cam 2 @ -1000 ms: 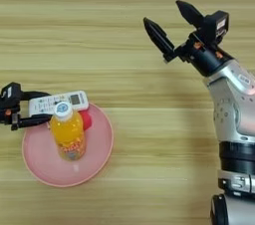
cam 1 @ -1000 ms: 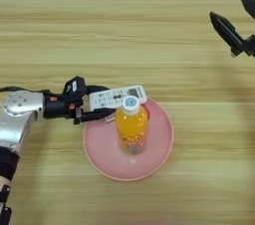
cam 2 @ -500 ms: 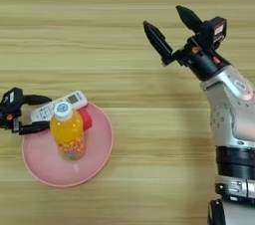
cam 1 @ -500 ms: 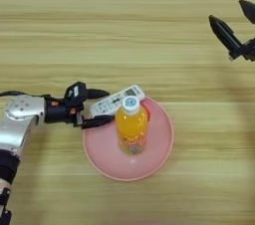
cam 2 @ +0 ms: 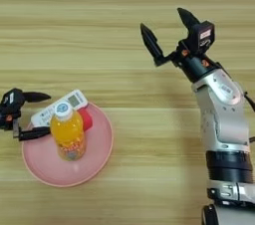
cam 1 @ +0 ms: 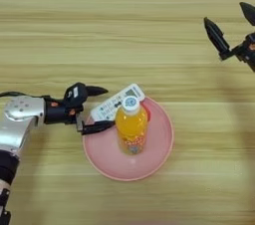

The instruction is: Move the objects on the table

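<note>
The white remote control (cam 1: 117, 104) lies tilted, its right end over the rim of the pink plate (cam 1: 162, 152) and its left end over the plate's left rim. The orange-drink bottle (cam 1: 131, 128) with a white cap stands upright on the plate, just in front of the remote. My left gripper (cam 1: 105, 108) is open, one black finger on each side of the remote's left end. My right gripper (cam 2: 163, 21) is open too, held far off at the upper right with nothing between its fingers.
A small red cube (cam 2: 86, 118) sits on the plate behind the bottle, against the remote's right end. My right arm (cam 2: 224, 119) runs down the right side of the right eye view.
My left gripper's fingers have spread wider apart around the remote's left end, and the remote has settled slightly lower. The right arm has shifted a little left and its gripper has turned.
</note>
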`<action>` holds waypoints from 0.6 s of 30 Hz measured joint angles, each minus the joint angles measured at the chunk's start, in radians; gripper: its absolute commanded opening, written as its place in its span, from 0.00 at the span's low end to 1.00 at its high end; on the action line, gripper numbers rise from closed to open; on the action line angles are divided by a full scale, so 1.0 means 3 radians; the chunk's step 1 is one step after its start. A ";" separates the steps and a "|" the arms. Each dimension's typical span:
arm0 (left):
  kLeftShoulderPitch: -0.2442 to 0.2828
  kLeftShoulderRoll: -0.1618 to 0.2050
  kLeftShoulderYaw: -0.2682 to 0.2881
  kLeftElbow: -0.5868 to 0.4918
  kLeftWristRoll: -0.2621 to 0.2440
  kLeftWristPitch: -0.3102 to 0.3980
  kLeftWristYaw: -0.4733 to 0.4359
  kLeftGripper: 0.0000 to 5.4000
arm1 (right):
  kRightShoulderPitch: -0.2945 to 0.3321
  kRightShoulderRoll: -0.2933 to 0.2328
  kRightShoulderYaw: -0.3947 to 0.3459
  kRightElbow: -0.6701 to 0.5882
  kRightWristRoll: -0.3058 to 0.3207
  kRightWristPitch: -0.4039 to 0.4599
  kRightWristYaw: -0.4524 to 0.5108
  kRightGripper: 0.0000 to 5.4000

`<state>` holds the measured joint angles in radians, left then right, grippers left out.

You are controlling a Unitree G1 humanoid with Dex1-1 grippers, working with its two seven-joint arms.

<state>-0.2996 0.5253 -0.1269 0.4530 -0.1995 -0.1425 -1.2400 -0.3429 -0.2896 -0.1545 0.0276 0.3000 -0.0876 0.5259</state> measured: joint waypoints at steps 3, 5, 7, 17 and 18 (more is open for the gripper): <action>0.0000 0.0005 0.0007 -0.0050 -0.0006 0.0001 0.0000 1.00 | 0.0018 0.0046 0.0062 0.0093 -0.0184 -0.0115 -0.0138 1.00; 0.0000 0.0010 0.0015 -0.0086 -0.0010 0.0001 0.0000 1.00 | 0.0032 0.0068 0.0117 0.0177 -0.0312 -0.0190 -0.0216 1.00; 0.0000 0.0018 0.0024 -0.0115 -0.0015 0.0002 0.0002 1.00 | 0.0041 0.0088 0.0136 0.0233 -0.0372 -0.0235 -0.0274 1.00; -0.0003 0.0044 0.0373 -0.0397 -0.0344 0.0058 0.0031 1.00 | 0.0052 0.0145 0.0178 0.0461 -0.0506 -0.0474 -0.0444 1.00; -0.0003 0.0043 0.0413 -0.0423 -0.0401 0.0066 0.0039 1.00 | 0.0052 0.0154 0.0185 0.0472 -0.0510 -0.0480 -0.0455 1.00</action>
<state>-0.3006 0.5384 -0.0029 0.3260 -0.3199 -0.1226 -1.2283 -0.3274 -0.2434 -0.0989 0.1692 0.1469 -0.2318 0.3894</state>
